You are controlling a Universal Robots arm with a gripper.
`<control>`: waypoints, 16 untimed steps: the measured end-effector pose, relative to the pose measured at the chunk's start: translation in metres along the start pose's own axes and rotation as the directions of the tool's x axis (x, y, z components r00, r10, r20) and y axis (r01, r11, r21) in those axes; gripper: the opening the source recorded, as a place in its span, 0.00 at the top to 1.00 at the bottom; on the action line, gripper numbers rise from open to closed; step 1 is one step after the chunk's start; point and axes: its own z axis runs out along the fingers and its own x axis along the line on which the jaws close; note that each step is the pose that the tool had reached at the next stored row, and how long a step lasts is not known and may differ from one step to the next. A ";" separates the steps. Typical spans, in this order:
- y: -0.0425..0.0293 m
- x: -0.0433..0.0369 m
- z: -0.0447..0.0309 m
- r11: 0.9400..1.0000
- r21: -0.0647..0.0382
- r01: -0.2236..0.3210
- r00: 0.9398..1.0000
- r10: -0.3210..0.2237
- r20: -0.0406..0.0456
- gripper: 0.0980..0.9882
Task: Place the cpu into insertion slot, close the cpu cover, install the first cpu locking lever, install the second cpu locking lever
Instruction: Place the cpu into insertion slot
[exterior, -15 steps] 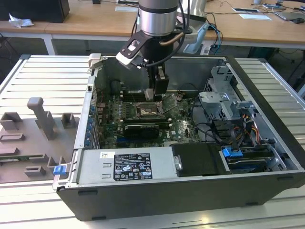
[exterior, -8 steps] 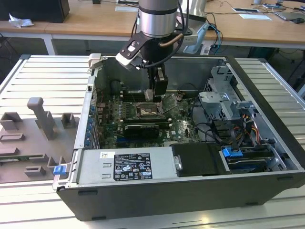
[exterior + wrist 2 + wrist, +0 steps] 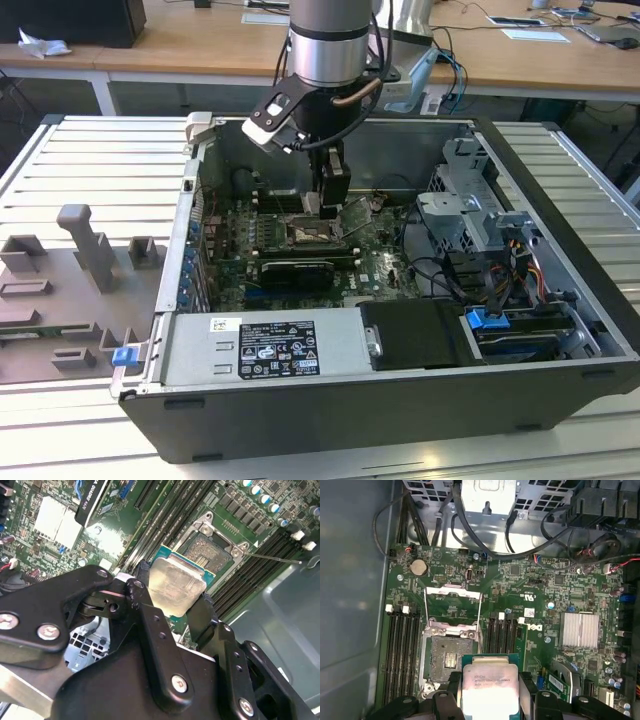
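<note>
An open computer case (image 3: 330,425) lies on its side on a slatted metal table (image 3: 70,150). In the exterior view, read as a clock face around the case's middle, a green circuit board (image 3: 385,265) covers the floor from the centre out toward ten o'clock, a grey power supply box (image 3: 270,350) lies at seven o'clock and a drive cage (image 3: 470,205) stands at two o'clock. The arm (image 3: 330,40) comes down into the case from twelve o'clock, and its gripper (image 3: 333,195) hangs over the board, at about one o'clock of the insertion slot (image 3: 312,234) and seemingly a little above it. The gripper is clamped narrow on the cpu (image 3: 176,587): in the second wrist view two black fingers (image 3: 142,577) press its opposite edges, with the pale metal top facing the camera. In both wrist views the insertion slot's dark centre (image 3: 447,657) is bare, and the cpu (image 3: 490,685) stands just beside it, apart from the socket. The cpu cover (image 3: 454,592) is swung open and lies back from the slot on its hinged side, between the rows of black memory slots (image 3: 402,650). A thin wire lever (image 3: 272,557) juts out from one corner of the socket, unlatched. By my judgement the first step is under way but not done: the chip is carried, not seated. The cover is yet to be closed, and neither lever is installed.
</note>
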 end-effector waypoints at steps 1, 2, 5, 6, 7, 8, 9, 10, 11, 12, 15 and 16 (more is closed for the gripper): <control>0.0000 0.0000 0.0003 1.000 0.000 0.000 1.000 0.000 0.000 0.50; 0.0000 0.0000 0.0006 1.000 0.000 0.000 1.000 0.000 0.000 0.50; -0.0001 0.0001 0.0018 1.000 0.000 0.000 1.000 0.000 0.000 0.50; -0.0001 0.0002 0.0027 1.000 0.000 -0.001 1.000 0.001 0.000 0.50; -0.0001 0.0004 0.0033 1.000 0.000 -0.001 1.000 0.001 0.000 0.50; -0.0002 0.0007 0.0039 1.000 0.000 -0.001 1.000 0.001 0.000 0.50; -0.0002 0.0012 0.0048 1.000 0.000 -0.001 1.000 0.001 0.000 0.50; -0.0002 0.0016 0.0055 1.000 0.000 -0.001 1.000 0.001 0.000 0.50; -0.0002 0.0019 0.0062 1.000 0.000 -0.001 1.000 0.001 0.000 0.50; -0.0002 0.0022 0.0068 1.000 0.000 -0.001 1.000 0.001 0.000 0.50; -0.0002 0.0034 0.0090 1.000 0.000 -0.001 1.000 0.001 0.000 0.50; -0.0002 0.0039 0.0098 1.000 0.000 -0.001 1.000 0.001 0.000 0.50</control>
